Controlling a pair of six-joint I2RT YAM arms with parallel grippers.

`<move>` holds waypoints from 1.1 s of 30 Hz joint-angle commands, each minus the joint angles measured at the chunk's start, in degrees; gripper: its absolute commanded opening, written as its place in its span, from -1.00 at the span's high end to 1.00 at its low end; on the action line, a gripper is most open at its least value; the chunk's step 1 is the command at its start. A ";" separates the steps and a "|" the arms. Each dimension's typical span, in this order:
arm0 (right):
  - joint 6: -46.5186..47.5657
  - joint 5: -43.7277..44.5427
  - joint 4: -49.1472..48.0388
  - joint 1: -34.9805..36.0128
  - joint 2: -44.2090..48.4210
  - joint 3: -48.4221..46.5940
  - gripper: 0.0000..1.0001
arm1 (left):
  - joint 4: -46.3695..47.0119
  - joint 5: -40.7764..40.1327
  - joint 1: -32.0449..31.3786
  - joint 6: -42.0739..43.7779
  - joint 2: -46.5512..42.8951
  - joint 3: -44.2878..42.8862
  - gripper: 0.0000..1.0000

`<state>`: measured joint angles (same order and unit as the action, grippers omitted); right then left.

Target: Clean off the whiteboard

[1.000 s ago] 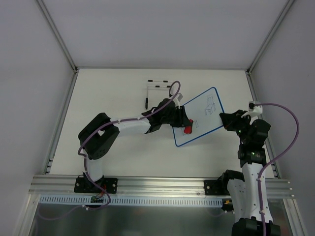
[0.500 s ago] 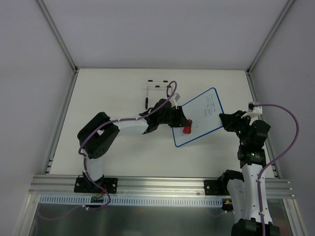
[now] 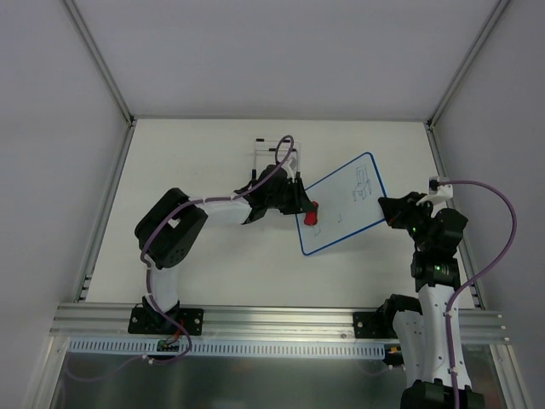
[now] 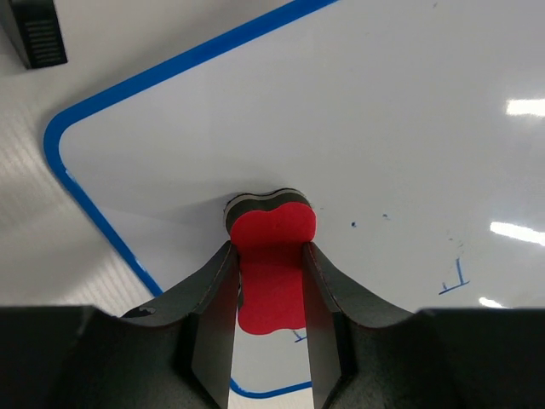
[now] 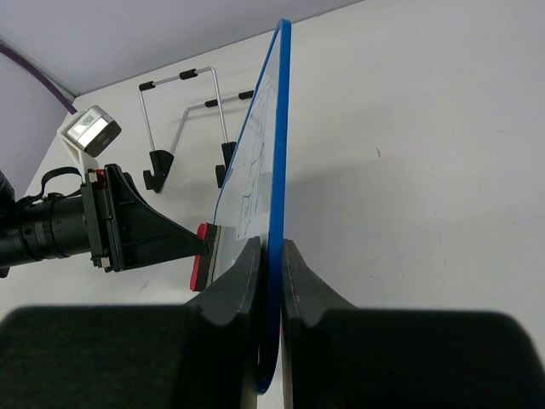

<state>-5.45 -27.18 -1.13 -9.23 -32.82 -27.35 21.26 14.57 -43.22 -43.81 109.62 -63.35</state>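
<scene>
The whiteboard (image 3: 341, 213), white with a blue frame, is held tilted off the table by my right gripper (image 3: 390, 210), which is shut on its right edge (image 5: 274, 213). Thin blue sketches remain near its upper right (image 3: 362, 186) and a few small marks show in the left wrist view (image 4: 456, 277). My left gripper (image 3: 305, 209) is shut on the red eraser (image 3: 311, 216), whose dark pad presses flat on the board's left part (image 4: 271, 230). The eraser also shows in the right wrist view (image 5: 203, 256).
A silver wire stand (image 3: 271, 153) lies on the table just behind my left gripper; it also shows in the right wrist view (image 5: 183, 119). White walls close the table at the back and sides. My left arm (image 3: 170, 234) stretches across the table's middle.
My left gripper has slid the eraser up and to the left across the board, from its lower middle toward the left edge. The right gripper and the board have stayed still.
</scene>
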 commanded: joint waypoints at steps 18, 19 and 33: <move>4.40 -6.84 -0.46 1.41 0.30 -0.42 1.00 | -2.80 4.51 -14.87 4.53 1.56 -10.83 1.00; 4.40 -6.83 -0.46 1.41 0.30 -0.42 1.00 | -2.89 3.37 -14.79 4.35 1.12 -9.78 1.00; 4.49 -6.57 -0.46 1.41 0.74 0.19 1.00 | 0.62 -3.41 -6.35 -1.80 0.68 3.23 1.00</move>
<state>-4.43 -26.28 0.36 -9.54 -32.84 -27.31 26.28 14.35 -51.37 -44.16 107.61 -64.40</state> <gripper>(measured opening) 0.104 0.313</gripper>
